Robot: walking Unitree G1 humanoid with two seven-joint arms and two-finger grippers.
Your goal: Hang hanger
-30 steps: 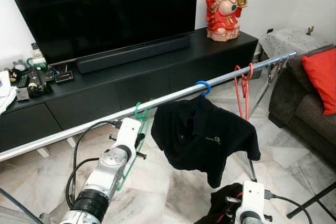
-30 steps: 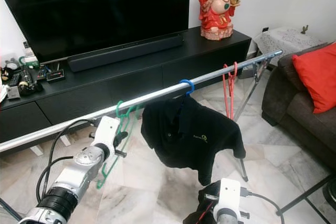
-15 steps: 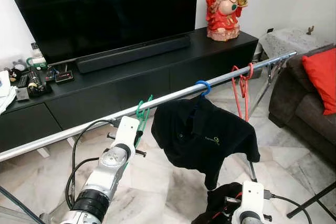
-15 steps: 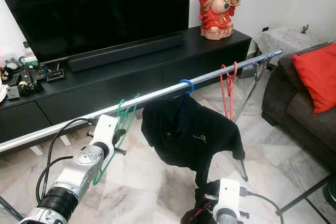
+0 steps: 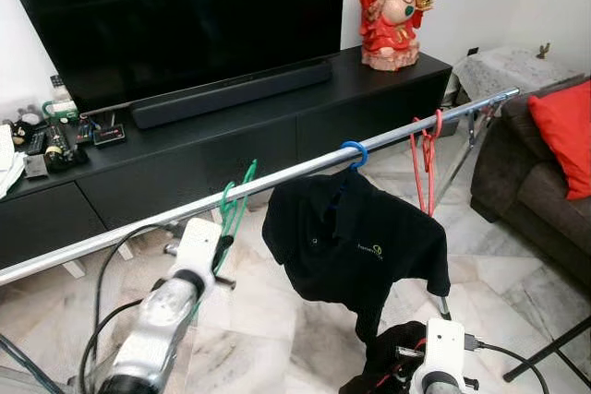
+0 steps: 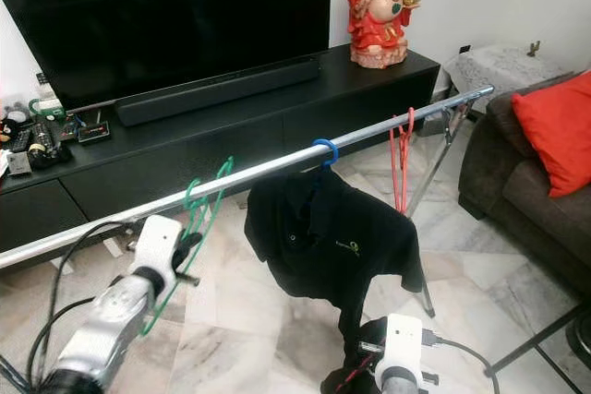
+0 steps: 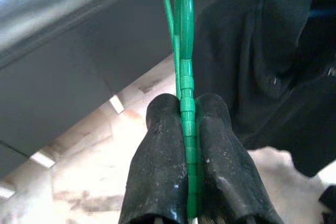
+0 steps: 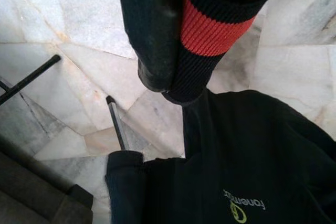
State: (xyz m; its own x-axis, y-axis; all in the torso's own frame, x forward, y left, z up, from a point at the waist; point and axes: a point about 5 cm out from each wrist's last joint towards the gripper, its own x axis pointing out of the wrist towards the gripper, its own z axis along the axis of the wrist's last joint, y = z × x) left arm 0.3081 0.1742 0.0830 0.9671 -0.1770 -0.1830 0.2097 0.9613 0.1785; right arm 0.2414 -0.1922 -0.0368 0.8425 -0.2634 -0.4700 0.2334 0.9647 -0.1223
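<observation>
A green hanger [image 5: 235, 205] hangs tilted at the silver rail [image 5: 295, 170], its hook [image 6: 191, 196] at the bar. My left gripper [image 7: 185, 124] is shut on the hanger's shoulder, just below and in front of the rail [image 6: 277, 164]. To the right on the rail, a blue hanger [image 5: 354, 149] carries a black polo shirt [image 5: 360, 237], and further right hang red hangers [image 5: 425, 159]. My right gripper [image 8: 176, 72] is low near the floor, shut on a black garment with a red stripe [image 8: 210, 30] that droops in a heap [image 5: 379, 371].
Behind the rail stands a long black TV console [image 5: 231, 149] with a soundbar [image 5: 231, 94], a large TV and a red statue [image 5: 392, 11]. At the right is a dark sofa with a red cushion [image 5: 565, 131]. Rack legs [image 5: 545, 352] cross the marble floor.
My left arm has drawn back to the left with the green hanger, and its hook has slid left along the rail. The right arm has stayed put.
</observation>
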